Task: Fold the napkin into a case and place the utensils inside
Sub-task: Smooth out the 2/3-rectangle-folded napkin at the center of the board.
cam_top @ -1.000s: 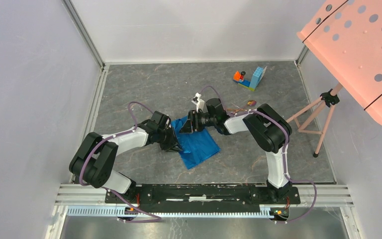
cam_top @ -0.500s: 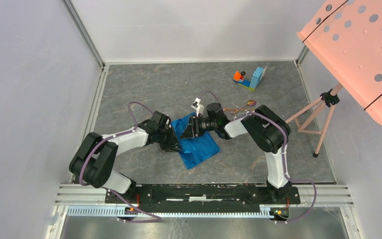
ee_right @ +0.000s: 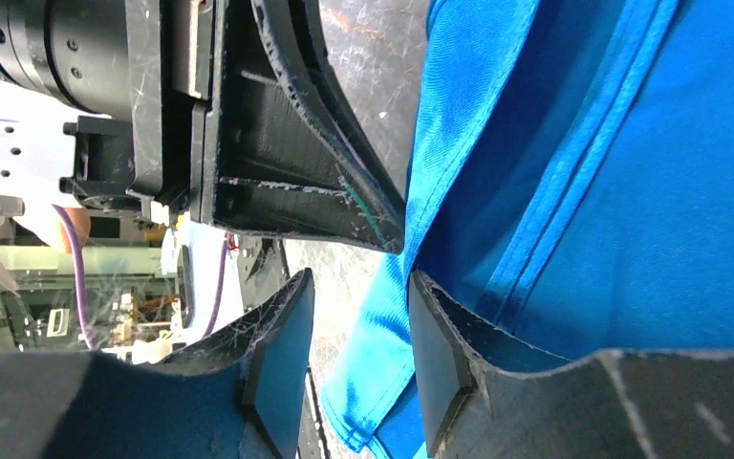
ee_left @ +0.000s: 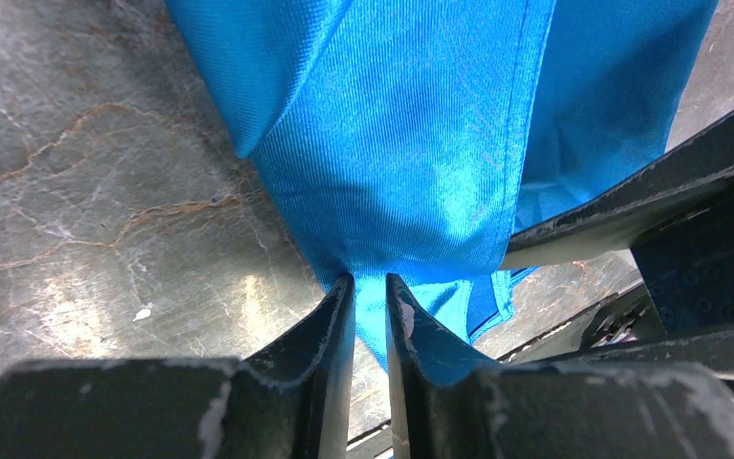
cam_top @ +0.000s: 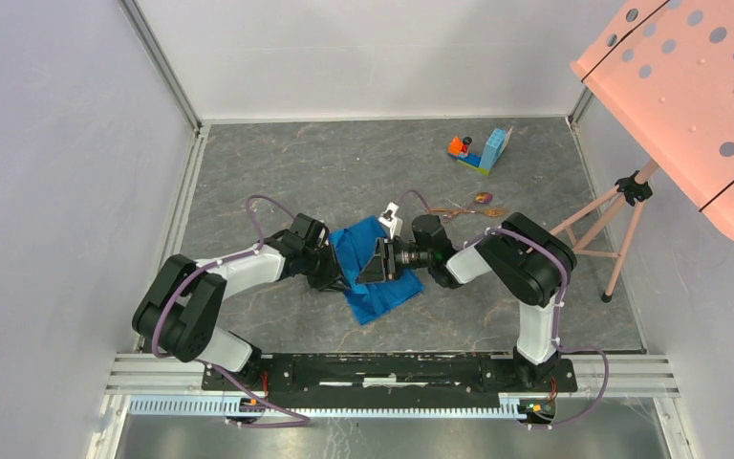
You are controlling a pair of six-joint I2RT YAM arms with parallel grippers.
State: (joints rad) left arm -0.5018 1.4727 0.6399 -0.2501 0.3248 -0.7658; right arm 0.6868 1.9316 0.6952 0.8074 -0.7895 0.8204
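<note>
Pinching the shiny, fine-ribbed blue napkin [ee_left: 411, 143], the left claw [ee_left: 370, 283] faces the right claw [ee_right: 360, 287], spread astride a fold.

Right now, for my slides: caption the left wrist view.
Left hand pinches the napkin edge above the grey table.

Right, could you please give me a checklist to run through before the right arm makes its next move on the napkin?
1. The left gripper pinches the napkin edge: ok.
2. The right gripper clamps the cloth: not ok; its jaws stand apart with a cloth edge between them.
3. Clearance between the two grippers: cannot tell; they are very close together.
4. The utensils lie off the cloth: ok; they are apart, farther back.
5. Folding finished: cannot tell; layers overlap, but the arms hide part of the shape.
</note>
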